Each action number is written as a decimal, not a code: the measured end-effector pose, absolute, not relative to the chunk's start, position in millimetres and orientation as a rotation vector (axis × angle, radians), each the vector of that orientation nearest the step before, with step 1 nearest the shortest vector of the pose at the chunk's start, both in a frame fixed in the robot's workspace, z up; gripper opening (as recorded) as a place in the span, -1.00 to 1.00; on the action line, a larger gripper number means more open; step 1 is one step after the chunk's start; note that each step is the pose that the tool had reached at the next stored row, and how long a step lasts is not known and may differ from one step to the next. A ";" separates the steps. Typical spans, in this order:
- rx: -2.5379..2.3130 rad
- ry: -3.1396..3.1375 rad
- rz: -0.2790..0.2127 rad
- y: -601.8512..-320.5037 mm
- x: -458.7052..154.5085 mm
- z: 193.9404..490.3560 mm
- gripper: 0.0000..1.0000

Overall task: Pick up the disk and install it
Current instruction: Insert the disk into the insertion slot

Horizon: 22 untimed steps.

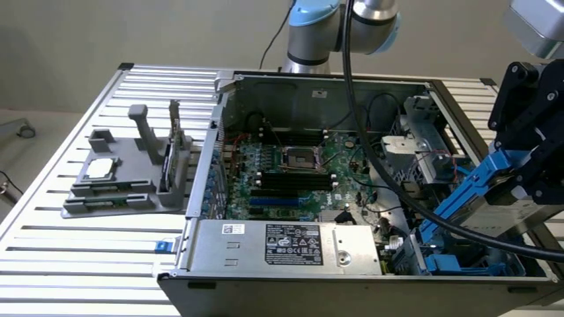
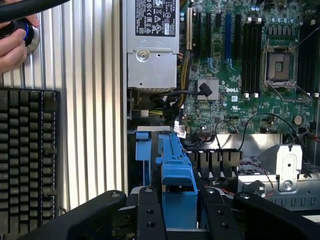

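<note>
Disk, a flat silver-grey hard drive in a blue plastic carrier (image 1: 483, 179), is pinched in the black claw (image 2: 180, 202). Its long axis slants down toward what looks like the blue drive bay (image 1: 454, 264), just below in the open grey computer case (image 1: 264, 271).

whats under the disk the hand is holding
The disk, gripped by the hand, hangs tilted over a corner of the case beside the power supply. Below it show blue bay rails and black cables. The disk hides the bay floor.
</note>
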<state>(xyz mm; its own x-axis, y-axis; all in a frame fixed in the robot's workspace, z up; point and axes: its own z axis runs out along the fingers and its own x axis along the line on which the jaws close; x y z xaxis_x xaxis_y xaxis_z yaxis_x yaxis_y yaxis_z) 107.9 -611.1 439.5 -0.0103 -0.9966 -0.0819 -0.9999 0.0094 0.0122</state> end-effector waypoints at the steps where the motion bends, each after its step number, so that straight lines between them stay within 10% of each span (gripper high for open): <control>1: -2.174 2.196 0.102 -611.4 108.1 439.0 -0.35; 22: -2.177 2.199 0.120 -621.9 108.8 424.9 -0.35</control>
